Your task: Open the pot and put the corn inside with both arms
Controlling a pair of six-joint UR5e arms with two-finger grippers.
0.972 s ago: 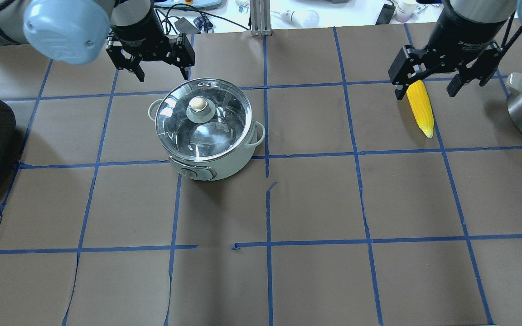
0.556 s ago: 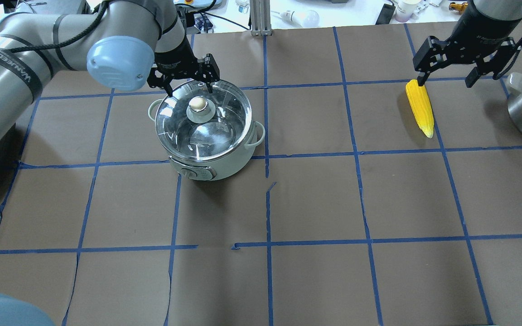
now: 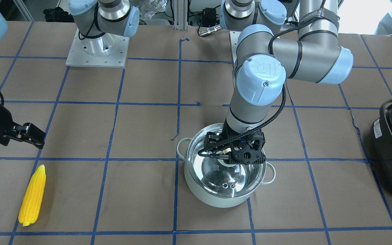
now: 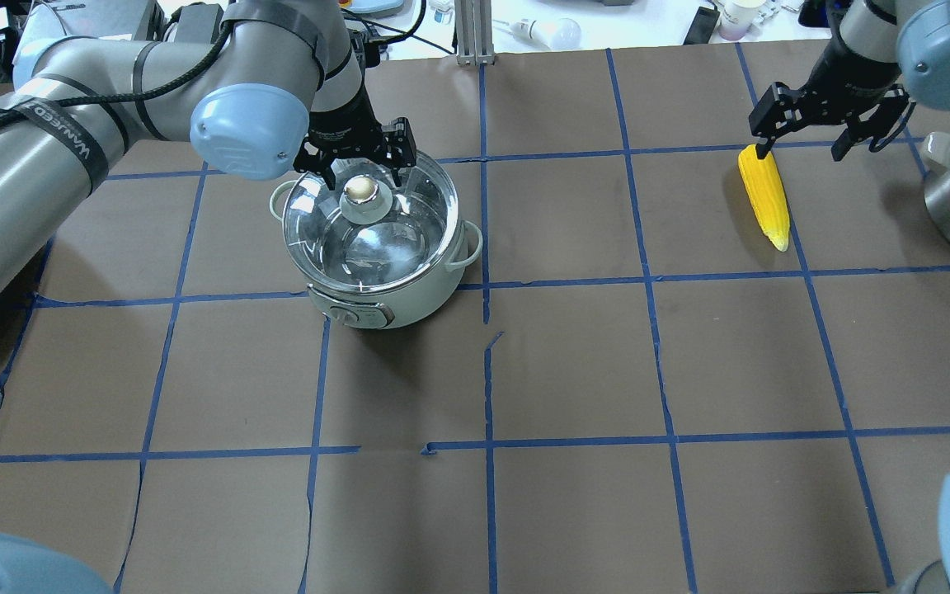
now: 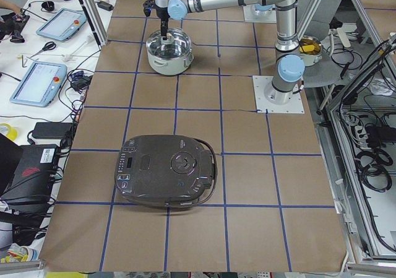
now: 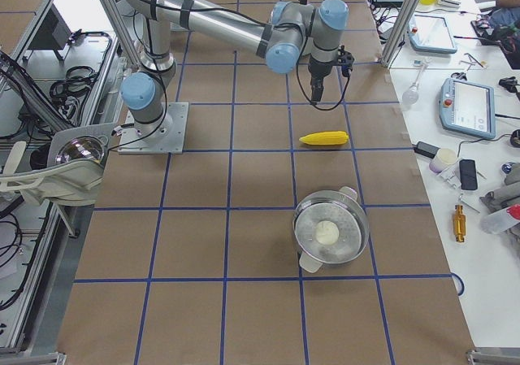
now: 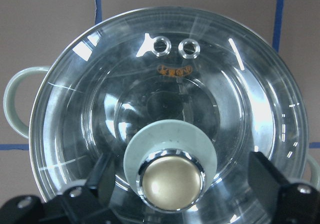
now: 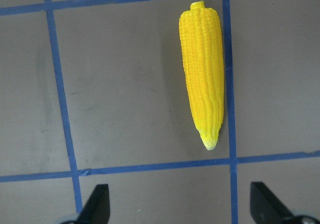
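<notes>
You see left claw (image 4: 362, 175) open around the gold knob (image 7: 171, 182) on the pot (image 4: 409, 297) | right claw (image 4: 799, 151) open near the corn (image 4: 764, 194) on the desk (image 4: 574, 363)

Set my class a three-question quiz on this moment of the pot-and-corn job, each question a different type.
1. True or false: the glass lid sits on the pot.
2. The corn lies: A in the pot; B on the table; C on the lid.
3. Fill in: the left hand, open, straddles the lid's ____.
Key: 1 true; 2 B; 3 knob.
</notes>
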